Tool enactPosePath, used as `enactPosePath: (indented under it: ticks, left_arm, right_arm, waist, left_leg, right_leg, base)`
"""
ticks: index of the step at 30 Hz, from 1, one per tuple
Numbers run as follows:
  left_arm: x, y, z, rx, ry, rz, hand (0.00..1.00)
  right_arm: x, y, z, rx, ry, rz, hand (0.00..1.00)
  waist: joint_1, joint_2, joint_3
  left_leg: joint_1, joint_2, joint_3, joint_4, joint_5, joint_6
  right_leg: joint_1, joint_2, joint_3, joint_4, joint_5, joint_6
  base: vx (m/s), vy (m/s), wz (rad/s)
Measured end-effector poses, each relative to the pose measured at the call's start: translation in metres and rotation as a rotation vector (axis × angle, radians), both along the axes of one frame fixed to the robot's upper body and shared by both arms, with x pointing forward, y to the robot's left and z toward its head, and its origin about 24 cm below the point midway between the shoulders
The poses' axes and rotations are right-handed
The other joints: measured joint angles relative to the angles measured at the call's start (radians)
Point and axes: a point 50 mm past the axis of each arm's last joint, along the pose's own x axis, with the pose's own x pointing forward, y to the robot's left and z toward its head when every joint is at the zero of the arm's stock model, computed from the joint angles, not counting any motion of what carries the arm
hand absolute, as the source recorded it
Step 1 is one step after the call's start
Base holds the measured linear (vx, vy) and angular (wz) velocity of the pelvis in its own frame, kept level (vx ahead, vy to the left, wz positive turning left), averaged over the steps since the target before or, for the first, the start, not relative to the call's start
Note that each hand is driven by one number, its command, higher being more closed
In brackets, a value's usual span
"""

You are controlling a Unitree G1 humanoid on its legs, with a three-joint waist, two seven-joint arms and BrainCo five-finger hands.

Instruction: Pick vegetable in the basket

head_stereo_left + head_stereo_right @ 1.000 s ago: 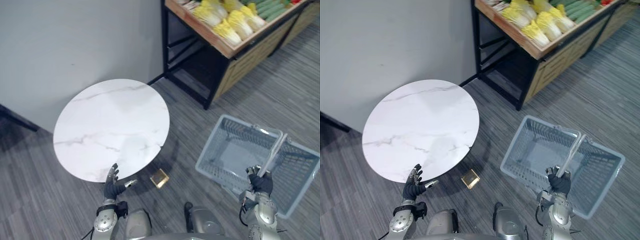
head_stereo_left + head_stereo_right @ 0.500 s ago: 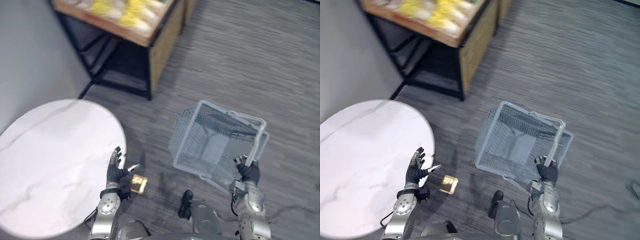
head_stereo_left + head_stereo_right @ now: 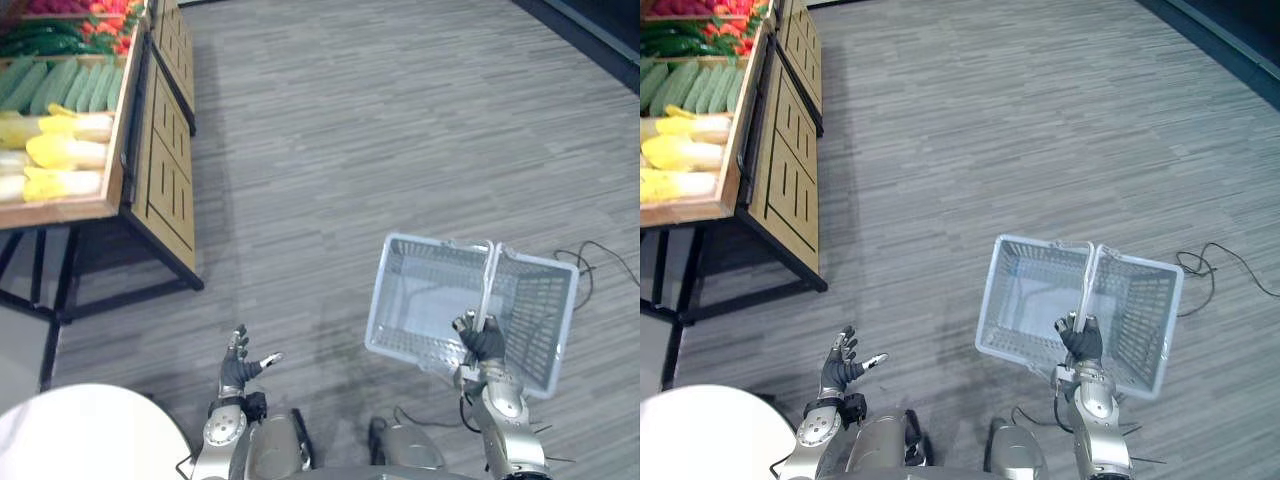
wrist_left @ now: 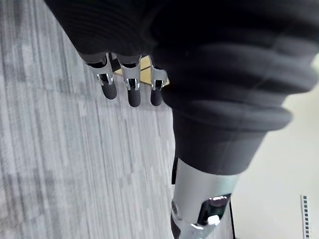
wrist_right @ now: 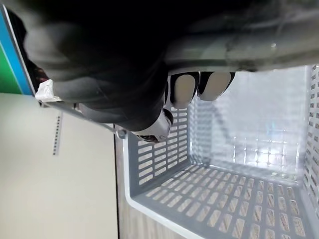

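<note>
Left of the basket [image 3: 415, 300] stands a produce shelf [image 3: 160, 170]

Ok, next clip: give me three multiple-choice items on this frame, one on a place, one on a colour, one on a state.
1. Where does the vegetable stand sit in the head views?
A. lower right
B. centre
C. upper left

2. What colour is the basket?
A. grey
B. red
C. yellow

3. What is the right hand doing?
A. hanging open
B. curled round the basket's handle
C. curled, holding nothing

Answers:
1 C, the stand's wooden side and top take up that corner.
2 A, its slotted walls and floor are pale grey.
3 B, the fingers wrap the handle, and the empty basket hangs from it above the floor.
</note>
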Motion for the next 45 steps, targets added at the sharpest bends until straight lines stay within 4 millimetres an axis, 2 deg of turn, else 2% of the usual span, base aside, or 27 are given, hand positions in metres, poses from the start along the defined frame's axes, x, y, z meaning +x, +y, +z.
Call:
enactPosePath:
  ticks: [3, 5, 6, 9, 11, 13, 14, 15, 16, 17, 18, 19, 20, 21, 22, 25, 27, 29, 31, 32, 33, 37, 38, 39, 40, 42, 45]
  left_arm:
    - [0.005, -0.001, 0.008, -0.006, -0.041, 0.014, 0.00]
    - [0.006, -0.004, 0.011, -0.019, -0.058, 0.026, 0.00]
    - [0.007, -0.002, 0.014, -0.007, -0.068, 0.025, 0.00]
    - [0.012, 0.003, 0.031, 0.031, -0.142, 0.057, 0.00]
    - [0.019, 0.004, 0.049, 0.051, -0.228, 0.074, 0.00]
    - [0.034, 0.003, 0.072, 0.065, -0.342, 0.083, 0.00]
    - [0.039, 0.002, 0.078, 0.064, -0.372, 0.085, 0.00]
    - [0.047, 0.001, 0.090, 0.087, -0.432, 0.095, 0.00]
    - [0.051, 0.000, 0.098, 0.119, -0.473, 0.102, 0.00]
    - [0.052, -0.001, 0.101, 0.135, -0.488, 0.104, 0.00]
    - [0.052, -0.004, 0.105, 0.152, -0.505, 0.115, 0.00]
    - [0.051, -0.006, 0.109, 0.174, -0.525, 0.110, 0.00]
    - [0.050, -0.010, 0.118, 0.184, -0.564, 0.113, 0.00]
    - [0.047, -0.013, 0.123, 0.192, -0.585, 0.124, 0.00]
    - [0.045, -0.014, 0.126, 0.206, -0.596, 0.123, 0.00]
    - [0.036, -0.010, 0.133, 0.296, -0.620, 0.156, 0.00]
    - [0.037, -0.010, 0.136, 0.350, -0.624, 0.165, 0.00]
    - [0.038, -0.009, 0.136, 0.403, -0.615, 0.170, 0.00]
    - [0.038, -0.010, 0.137, 0.439, -0.612, 0.171, 0.00]
    - [0.038, -0.012, 0.137, 0.459, -0.616, 0.158, 0.00]
    - [0.040, -0.013, 0.139, 0.480, -0.617, 0.144, 0.00]
    - [0.037, -0.018, 0.137, 0.472, -0.605, 0.115, 0.00]
    - [0.037, -0.021, 0.136, 0.467, -0.596, 0.089, 0.00]
    - [0.038, -0.025, 0.136, 0.461, -0.603, 0.071, 0.00]
    - [0.038, -0.027, 0.137, 0.458, -0.607, 0.065, 0.00]
    - [0.040, -0.030, 0.134, 0.476, -0.593, 0.053, 0.00]
    - [0.042, -0.045, 0.135, 0.470, -0.617, -0.018, 0.00]
  right_arm:
    - [-0.001, 0.004, -0.007, 0.014, 0.026, -0.004, 1.00]
    - [-0.001, 0.005, -0.011, 0.008, 0.048, 0.006, 1.00]
    - [-0.004, 0.008, -0.015, 0.016, 0.067, 0.005, 1.00]
    - [-0.007, 0.013, -0.021, 0.014, 0.096, 0.015, 1.00]
    - [-0.006, 0.013, -0.021, 0.010, 0.093, 0.017, 1.00]
    - [-0.006, 0.010, -0.019, 0.003, 0.084, 0.009, 1.00]
    - [-0.006, 0.009, -0.019, 0.002, 0.082, 0.005, 1.00]
    - [-0.007, 0.008, -0.018, 0.003, 0.081, -0.004, 1.00]
    - [-0.008, 0.007, -0.019, 0.003, 0.082, -0.010, 1.00]
    - [-0.010, 0.007, -0.020, 0.003, 0.089, -0.018, 1.00]
    - [-0.011, 0.002, -0.019, -0.014, 0.090, -0.032, 1.00]
    - [-0.010, 0.003, -0.015, -0.014, 0.072, -0.032, 1.00]
    - [-0.013, 0.003, -0.012, -0.017, 0.060, -0.029, 1.00]
    - [-0.015, 0.006, -0.008, -0.017, 0.042, -0.022, 1.00]
    - [-0.020, 0.010, -0.009, -0.005, 0.044, -0.022, 1.00]
    - [-0.028, 0.009, -0.003, 0.031, -0.009, -0.085, 1.00]
    - [-0.028, 0.003, 0.000, 0.029, -0.036, -0.118, 1.00]
    - [-0.029, -0.005, 0.001, 0.020, -0.038, -0.147, 1.00]
    - [-0.036, -0.012, -0.001, 0.003, -0.020, -0.166, 1.00]
    - [-0.044, -0.021, -0.004, -0.019, 0.009, -0.182, 1.00]
    - [-0.051, -0.021, -0.016, 0.000, 0.061, -0.210, 1.00]
    - [-0.056, -0.018, -0.027, 0.027, 0.119, -0.217, 1.00]
    - [-0.059, -0.018, -0.029, 0.033, 0.136, -0.219, 1.00]
    - [-0.061, -0.019, -0.031, 0.037, 0.146, -0.225, 1.00]
    - [-0.061, -0.018, -0.031, 0.040, 0.147, -0.226, 1.00]
    - [-0.057, -0.014, -0.031, 0.049, 0.139, -0.207, 1.00]
    - [-0.060, -0.005, -0.032, 0.080, 0.133, -0.213, 1.00]
  waist:
    - [0.002, -0.059, -0.011]
    - [-0.001, -0.059, -0.011]
    - [-0.008, -0.066, -0.011]
    - [-0.026, -0.055, -0.010]
    - [-0.030, -0.041, -0.007]
    - [-0.040, -0.029, -0.004]
    - [-0.044, -0.025, -0.001]
    - [-0.059, -0.023, 0.000]
    - [-0.062, -0.029, -0.001]
    - [-0.067, -0.033, -0.006]
    - [-0.058, 0.007, -0.006]
    - [-0.060, 0.019, -0.009]
    - [-0.063, 0.031, -0.005]
    - [-0.051, 0.035, 0.001]
    - [-0.042, 0.030, 0.007]
    - [-0.022, 0.025, 0.006]
    - [-0.020, 0.025, 0.006]
    - [-0.017, 0.023, 0.007]
    - [-0.027, 0.016, 0.003]
    - [-0.034, 0.032, -0.012]
    - [-0.036, -0.008, -0.031]
    - [-0.025, -0.035, -0.031]
    - [-0.033, -0.046, -0.027]
    - [-0.046, -0.046, -0.030]
    - [-0.057, -0.048, -0.030]
    - [-0.073, -0.044, -0.031]
    - [-0.081, -0.059, -0.031]
  left_leg:
    - [-0.005, -0.080, 0.017, 0.110, -0.145, 0.080]
    - [0.053, -0.114, 0.015, 0.128, -0.199, 0.102]
    - [0.123, -0.141, 0.008, 0.108, -0.227, 0.115]
    - [0.303, -0.171, -0.057, 0.007, -0.246, 0.120]
    - [0.389, -0.163, -0.110, -0.072, -0.246, 0.120]
    - [0.433, -0.146, -0.172, -0.094, -0.250, 0.113]
    - [0.448, -0.137, -0.189, -0.097, -0.257, 0.099]
    - [0.475, -0.126, -0.232, -0.094, -0.280, 0.059]
    - [0.511, -0.122, -0.269, -0.092, -0.305, 0.016]
    - [0.530, -0.117, -0.291, -0.083, -0.318, -0.005]
    - [0.536, -0.080, -0.316, -0.034, -0.323, -0.019]
    - [0.519, -0.074, -0.333, 0.031, -0.309, -0.040]
    - [0.467, -0.061, -0.330, 0.191, -0.258, -0.075]
    - [0.376, -0.027, -0.297, 0.410, -0.130, -0.085]
    - [0.319, 0.027, -0.245, 0.547, -0.081, -0.088]
    - [0.168, 0.148, -0.033, 0.693, -0.162, -0.054]
    - [0.103, 0.150, 0.033, 0.595, -0.199, -0.048]
    - [0.059, 0.146, 0.130, 0.406, -0.204, -0.040]
    - [0.057, 0.109, 0.230, 0.170, -0.123, -0.032]
    - [0.061, 0.090, 0.308, 0.043, -0.008, 0.115]
    - [0.068, 0.036, 0.336, 0.034, -0.019, 0.137]
    - [0.081, -0.040, 0.297, 0.081, -0.135, 0.174]
    - [0.123, -0.081, 0.255, 0.071, -0.165, 0.174]
    - [0.177, -0.125, 0.204, 0.042, -0.185, 0.176]
    - [0.198, -0.141, 0.179, 0.030, -0.194, 0.177]
    - [0.271, -0.156, 0.106, -0.008, -0.197, 0.177]
    - [0.352, -0.156, -0.042, -0.035, -0.201, 0.153]
  right_leg:
    - [0.040, -0.096, -0.003, 0.040, -0.037, 0.072]
    - [-0.026, -0.148, 0.002, 0.298, -0.020, 0.112]
    - [-0.101, -0.184, 0.022, 0.534, 0.031, 0.140]
    - [-0.233, -0.186, -0.025, 0.771, -0.024, 0.037]
    - [-0.321, -0.147, -0.069, 0.684, -0.059, 0.007]
    - [-0.426, -0.080, -0.026, 0.456, -0.053, 0.016]
    - [-0.451, -0.061, 0.000, 0.389, -0.031, 0.023]
    - [-0.471, -0.029, 0.062, 0.220, 0.063, 0.041]
    - [-0.458, -0.023, 0.117, 0.140, 0.234, 0.059]
    - [-0.448, -0.017, 0.136, 0.161, 0.313, 0.046]
    - [-0.450, -0.011, 0.110, 0.263, 0.233, 0.004]
    - [-0.445, -0.019, 0.080, 0.311, 0.177, -0.006]
    - [-0.406, -0.019, 0.042, 0.334, 0.129, -0.027]
    - [-0.325, -0.016, 0.011, 0.298, 0.102, -0.046]
    - [-0.250, -0.005, -0.012, 0.248, 0.094, -0.053]
    - [-0.020, 0.011, -0.079, 0.047, 0.094, -0.053]
    - [0.034, 0.003, -0.113, -0.008, 0.094, -0.053]
    - [0.091, -0.011, -0.164, -0.051, 0.091, -0.047]
    - [0.160, -0.032, -0.238, -0.067, 0.057, 0.009]
    - [0.190, -0.020, -0.283, -0.064, 0.026, 0.052]
    - [0.204, -0.067, -0.315, -0.048, 0.004, 0.071]
    - [0.222, -0.134, -0.366, 0.113, 0.016, 0.094]
    - [0.189, -0.190, -0.352, 0.303, 0.061, 0.121]
    - [0.110, -0.248, -0.288, 0.540, 0.155, 0.050]
    - [0.055, -0.253, -0.233, 0.649, 0.124, 0.030]
    - [-0.115, -0.194, -0.091, 0.777, 0.013, 0.018]
    - [-0.259, -0.049, 0.079, 0.516, -0.058, 0.022]
  base:
    - [0.58, 0.268, 0.10]
    - [0.59, 0.268, 0.15]
    - [0.48, 0.167, 0.28]
    - [0.61, 0.101, 0.37]
    - [0.61, -0.008, 0.46]
    - [0.53, -0.080, 0.85]
    - [0.54, -0.145, 1.12]
    - [0.55, -0.210, 1.25]
    - [0.70, -0.315, 1.26]
    - [0.61, -0.287, 0.87]
    - [0.60, -0.289, 0.63]
    - [0.58, -0.256, 0.73]
    - [0.66, -0.304, 0.82]
    - [0.64, -0.285, 0.72]
    - [0.50, -0.219, 0.45]
    - [0.48, -0.164, 0.37]
    - [0.33, -0.041, 0.49]
    - [0.37, 0.030, 0.66]
    - [0.44, 0.109, 0.94]
    - [0.44, 0.121, 1.38]
    - [0.43, 0.133, 1.31]
    - [0.46, 0.165, 1.02]
    - [0.44, 0.198, 1.09]
    - [0.44, 0.184, 1.14]
    - [0.43, 0.105, 1.22]
    - [0.46, 0.000, 1.15]
    - [0.41, -0.105, 1.27]
